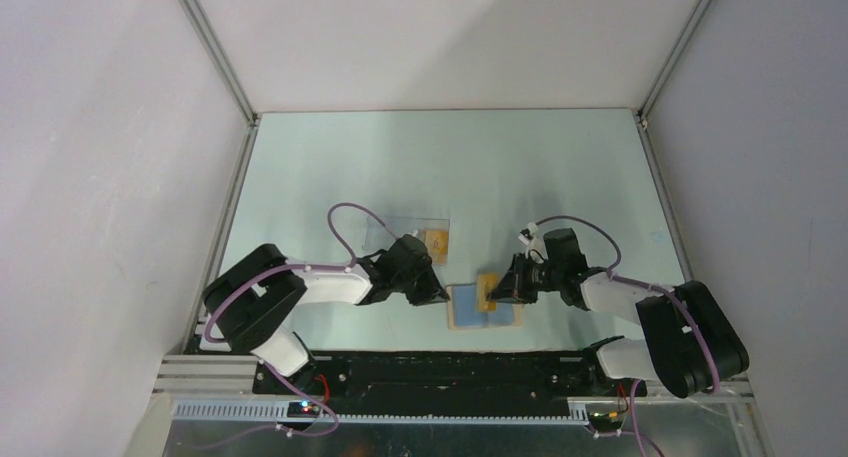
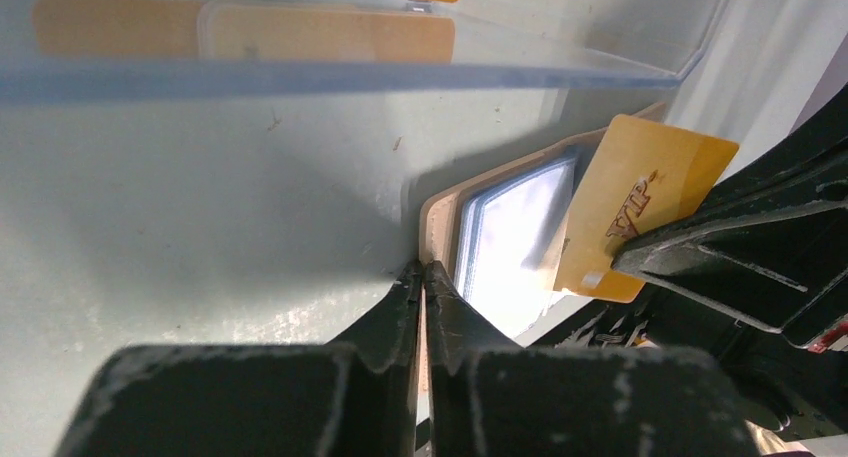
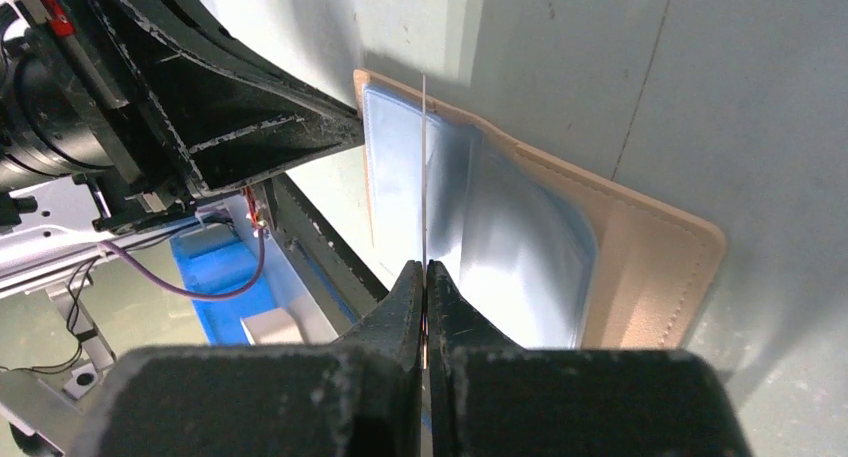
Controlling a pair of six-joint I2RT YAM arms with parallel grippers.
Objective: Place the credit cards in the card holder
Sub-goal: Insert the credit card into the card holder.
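The card holder (image 1: 503, 314) lies open on the table, tan outside with blue lining. My left gripper (image 1: 443, 297) is shut on its left edge; the left wrist view shows the jaws (image 2: 425, 269) pinching the tan rim (image 2: 438, 215). My right gripper (image 1: 500, 289) is shut on an orange-yellow credit card (image 1: 488, 291) and holds it tilted over the blue lining. The card shows flat in the left wrist view (image 2: 640, 202) and edge-on in the right wrist view (image 3: 424, 157), touching the holder's clear pocket (image 3: 500, 247). More credit cards (image 2: 330, 37) lie in the clear box.
A clear plastic box (image 1: 408, 235) stands on the table just behind my left gripper, with an orange card (image 1: 436, 242) in it. The enclosure's white walls rise on both sides and at the back. The black base rail (image 1: 440, 362) runs along the near edge.
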